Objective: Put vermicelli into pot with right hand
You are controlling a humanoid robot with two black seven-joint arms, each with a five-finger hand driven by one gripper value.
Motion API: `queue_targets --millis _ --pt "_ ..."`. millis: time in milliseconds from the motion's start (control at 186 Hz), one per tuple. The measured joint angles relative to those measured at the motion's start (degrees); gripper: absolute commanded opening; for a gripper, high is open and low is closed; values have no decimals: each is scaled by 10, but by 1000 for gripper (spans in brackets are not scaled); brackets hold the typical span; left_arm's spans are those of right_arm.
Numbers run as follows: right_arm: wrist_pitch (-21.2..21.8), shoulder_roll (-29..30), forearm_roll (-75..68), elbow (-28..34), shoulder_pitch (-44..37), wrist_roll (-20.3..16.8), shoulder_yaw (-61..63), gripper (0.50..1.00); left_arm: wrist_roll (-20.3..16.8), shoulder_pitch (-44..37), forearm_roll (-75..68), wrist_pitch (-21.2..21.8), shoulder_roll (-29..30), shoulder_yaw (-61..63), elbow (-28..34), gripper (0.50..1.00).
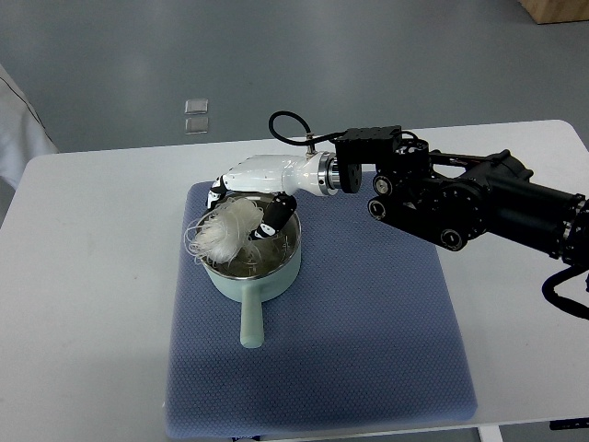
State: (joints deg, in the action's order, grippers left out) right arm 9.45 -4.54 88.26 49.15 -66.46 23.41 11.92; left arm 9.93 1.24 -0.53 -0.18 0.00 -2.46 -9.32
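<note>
A pale green pot [250, 284] with a short handle pointing toward me stands on the blue mat [368, 322]. A white tangle of vermicelli [224, 232] lies in the pot's left half and spills over its left rim. My right hand [248, 198] reaches in from the right and hovers over the pot's far rim, its fingers [276, 212] hanging relaxed down into the pot right beside the vermicelli. Whether a finger still touches the strands is unclear. The left arm does not show.
The mat covers the middle of a white table [83, 276]. The black right arm [479, 207] stretches across the table's right side. A piece of white cloth [18, 129] shows at the left edge, grey floor lies beyond the table.
</note>
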Motion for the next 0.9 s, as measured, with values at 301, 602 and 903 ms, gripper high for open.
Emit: queue_targets --millis 301,602,903 --pt "1 -18 -9 0 -12 2 14 907 0 0 0 0 0 0 0 1000" --pt "24 -48 -108 -2 -18 3 138 913 0 0 0 0 0 0 0 1000" --pt "6 -46 -401 -55 102 0 289 915 0 0 0 0 0 0 0 1000"
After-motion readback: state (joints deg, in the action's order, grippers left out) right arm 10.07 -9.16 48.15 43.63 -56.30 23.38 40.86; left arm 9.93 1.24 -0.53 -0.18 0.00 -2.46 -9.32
